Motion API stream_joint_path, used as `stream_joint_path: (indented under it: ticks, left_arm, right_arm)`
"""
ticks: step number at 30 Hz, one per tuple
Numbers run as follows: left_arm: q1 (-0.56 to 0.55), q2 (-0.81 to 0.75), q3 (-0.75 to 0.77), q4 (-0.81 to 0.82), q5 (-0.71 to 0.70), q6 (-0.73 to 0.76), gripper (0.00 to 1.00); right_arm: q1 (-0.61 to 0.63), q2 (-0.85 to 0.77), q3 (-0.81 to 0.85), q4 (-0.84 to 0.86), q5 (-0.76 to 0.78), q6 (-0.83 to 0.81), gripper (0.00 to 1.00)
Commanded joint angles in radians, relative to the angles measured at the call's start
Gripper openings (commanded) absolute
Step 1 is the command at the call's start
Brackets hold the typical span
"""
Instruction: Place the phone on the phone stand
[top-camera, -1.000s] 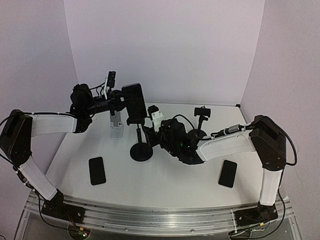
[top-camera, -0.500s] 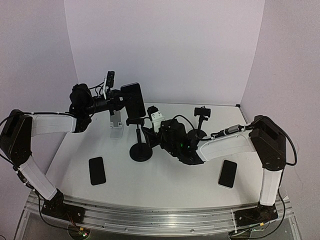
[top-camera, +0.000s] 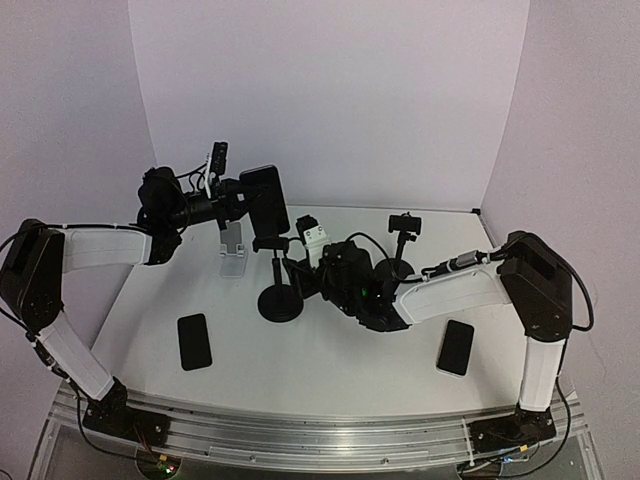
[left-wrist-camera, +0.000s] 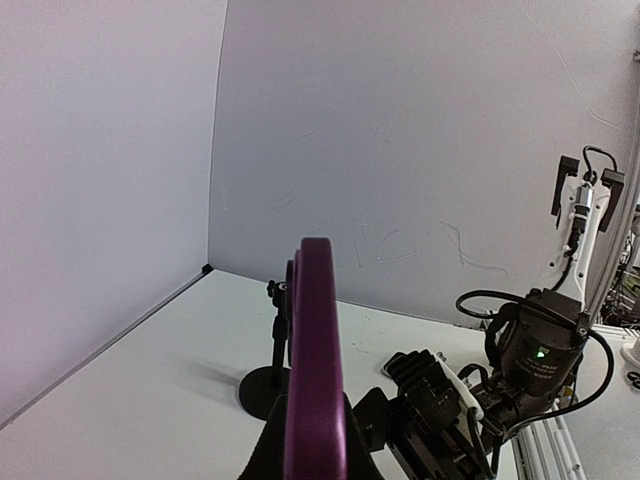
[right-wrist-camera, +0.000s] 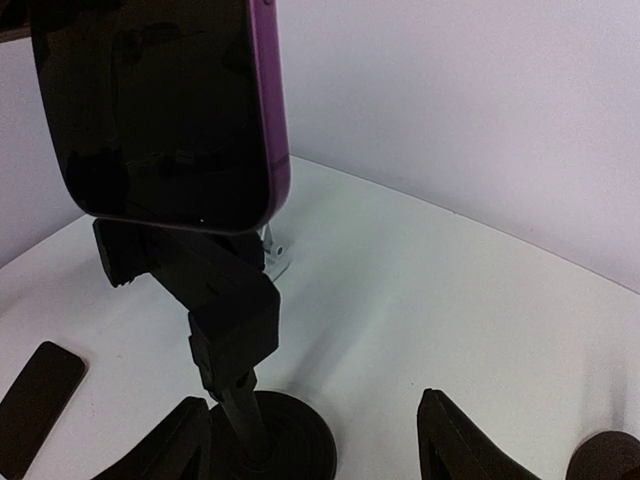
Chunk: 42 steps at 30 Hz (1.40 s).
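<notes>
Hovering over the phone stand (top-camera: 281, 303), left claw (top-camera: 250, 203) grips phone (top-camera: 266, 198).

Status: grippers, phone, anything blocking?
Left gripper shut on phone, upright just above black stand. Right gripper open, just short of stand's pole. Phone not seated yet; nothing blocking.

A robotics lab booth: white table (top-camera: 330, 350), plain lilac walls (top-camera: 330, 90), aluminium mounting rail (top-camera: 320, 430).

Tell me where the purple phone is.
Top view, left of centre: the purple phone hangs in the left gripper, just over the clamp of the black stand.
</notes>
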Motion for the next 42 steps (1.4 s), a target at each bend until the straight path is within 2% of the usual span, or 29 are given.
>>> stream_joint_path:
  ticks: [1, 6, 10, 13, 18, 31, 42]
  left_arm:
    - [0.003, -0.037, 0.03, 0.052, 0.012, 0.014, 0.0]
    - [0.003, -0.033, 0.033, 0.051, 0.013, 0.014, 0.0]
    - [0.003, -0.035, 0.033, 0.053, 0.011, 0.023, 0.0]
    - [0.003, -0.04, 0.026, 0.053, 0.004, 0.035, 0.0]
    - [0.003, -0.034, 0.012, 0.066, 0.004, 0.036, 0.0]
    - [0.001, -0.036, -0.004, 0.066, 0.051, 0.05, 0.0]
    - [-0.007, -0.034, -0.012, 0.063, 0.049, 0.076, 0.0]
  right_arm:
    - [0.011, -0.056, -0.004, 0.017, 0.008, 0.027, 0.72]
    - [0.01, -0.028, 0.058, 0.04, -0.006, 0.02, 0.7]
    - [0.01, 0.01, 0.082, 0.039, 0.003, 0.032, 0.57]
    - [0.01, 0.011, 0.084, 0.039, 0.012, 0.039, 0.51]
    - [0.01, 0.02, 0.103, 0.039, 0.016, 0.004, 0.48]
    - [0.01, 0.052, 0.111, 0.039, 0.093, -0.035, 0.3]
    - [0.011, 0.038, 0.118, 0.036, 0.095, -0.08, 0.2]
